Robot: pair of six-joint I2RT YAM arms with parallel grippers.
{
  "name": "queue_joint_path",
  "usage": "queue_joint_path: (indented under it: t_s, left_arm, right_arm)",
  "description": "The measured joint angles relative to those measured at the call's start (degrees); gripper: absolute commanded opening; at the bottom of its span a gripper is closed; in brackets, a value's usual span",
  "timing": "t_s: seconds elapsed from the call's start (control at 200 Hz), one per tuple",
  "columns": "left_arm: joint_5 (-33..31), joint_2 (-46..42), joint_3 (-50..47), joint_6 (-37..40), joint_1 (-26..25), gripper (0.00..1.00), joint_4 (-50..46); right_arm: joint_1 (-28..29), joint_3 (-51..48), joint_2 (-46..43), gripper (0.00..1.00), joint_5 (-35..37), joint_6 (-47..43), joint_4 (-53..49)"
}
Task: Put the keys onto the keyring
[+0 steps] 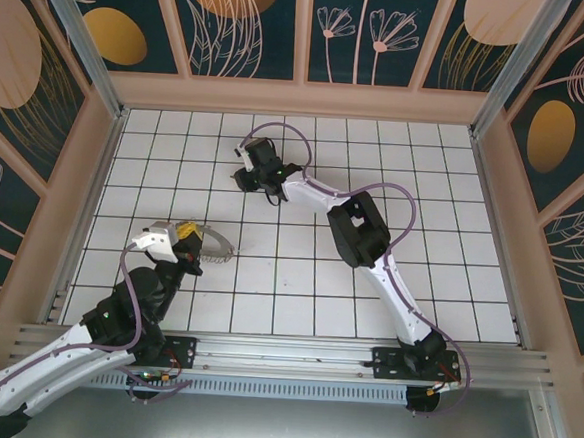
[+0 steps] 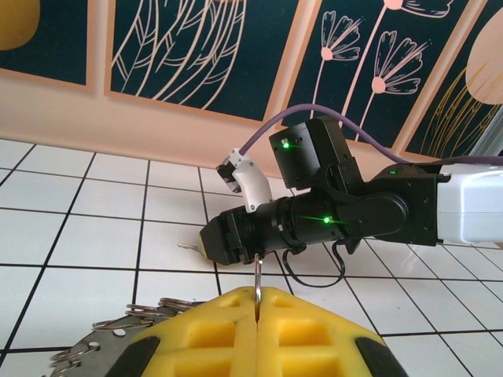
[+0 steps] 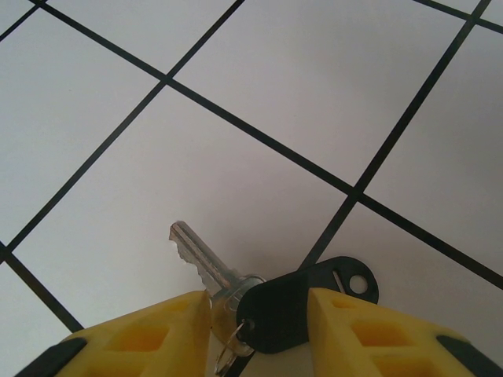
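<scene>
Keys (image 3: 236, 294) lie right between the right gripper's (image 3: 258, 305) spread fingers, blade pointing out ahead; left gripper (image 2: 257, 300), pinching the keyring (image 2: 94, 349), sits well apart, near-left.

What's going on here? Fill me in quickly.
Two robot arms are working on getting keys onto a keyring. The left arm's fingers are shut on the keyring, a metal hoop fringed with small loops. Farther back on the tiled table, the right arm's fingers stand open on either side of the keys, a silver key with a black tag, lying flat and not yet lifted.
</scene>
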Motion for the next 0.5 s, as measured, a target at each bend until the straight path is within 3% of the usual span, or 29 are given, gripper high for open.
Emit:
queue_joint_path:
  t_s: [0.26,0.5]
  left_arm:
    - [0.0,0.0,0.0,1.0,0.0,0.00,0.0]
    - [0.0,0.0,0.0,1.3,0.0,0.00,0.0]
  right_arm:
    - [0.0,0.1,0.8,0.41,0.2,0.0,0.1]
    - [0.0,0.2,0.8,0.27,0.7,0.1,0.1]
